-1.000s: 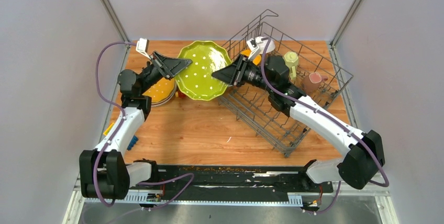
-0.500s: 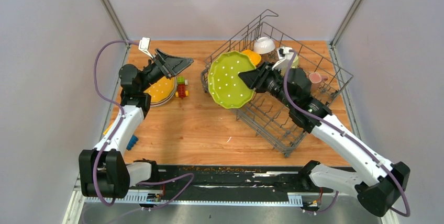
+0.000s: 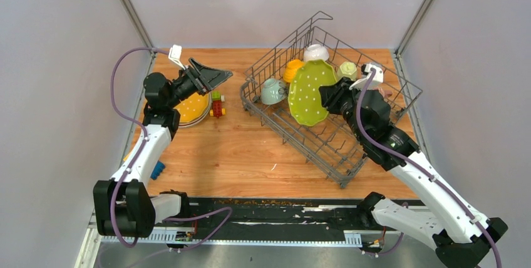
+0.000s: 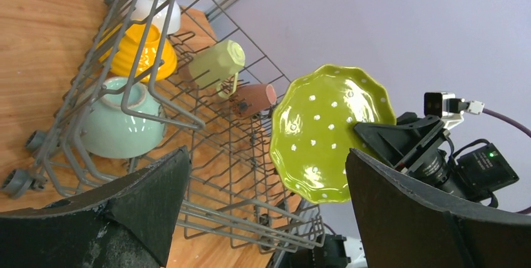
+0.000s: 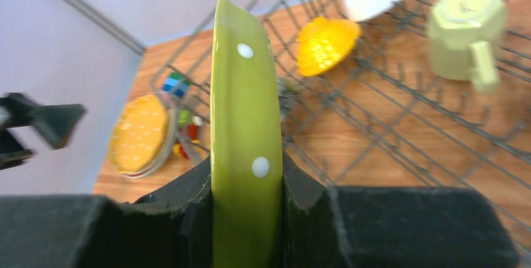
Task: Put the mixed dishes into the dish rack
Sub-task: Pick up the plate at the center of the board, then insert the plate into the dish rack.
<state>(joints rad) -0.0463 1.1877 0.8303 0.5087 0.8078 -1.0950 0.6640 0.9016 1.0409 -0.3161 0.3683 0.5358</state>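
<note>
Lime-green white-dotted plate (image 3: pixel 311 92) is the dish being loaded now. It hangs over the middle of the dish rack (image 3: pixel 325 155), standing almost on its edge. The right gripper (image 5: pixel 245 186) squeezes the plate's rim between its two fingers, so it has a tight hold.

Closest to the arms, the near end of the rack has only bare wire spikes. A little blue block (image 3: pixel 158 170) lies on the wooden table (image 3: pixel 238 149) by the left arm. Farther back is the held plate. I cannot tell if its bottom edge touches the wires yet.

Behind it sit a teal bowl (image 3: pixel 272 91), a yellow bowl (image 3: pixel 293 69), a white bowl (image 3: pixel 315 52), a pale-green mug (image 3: pixel 347 69) and a pink mug (image 4: pixel 253 99), all inside the rack.

On the left, a stack with a yellow plate (image 3: pixel 191 108) on top waits on the table, with toy blocks (image 3: pixel 217 104) just beside it. The left gripper (image 3: pixel 210 77) hangs above that stack, spread wide and holding nothing.

I think the next move is to lower the green plate between two rows of spikes, keep it standing up, then let go. It should miss the teal bowl.
</note>
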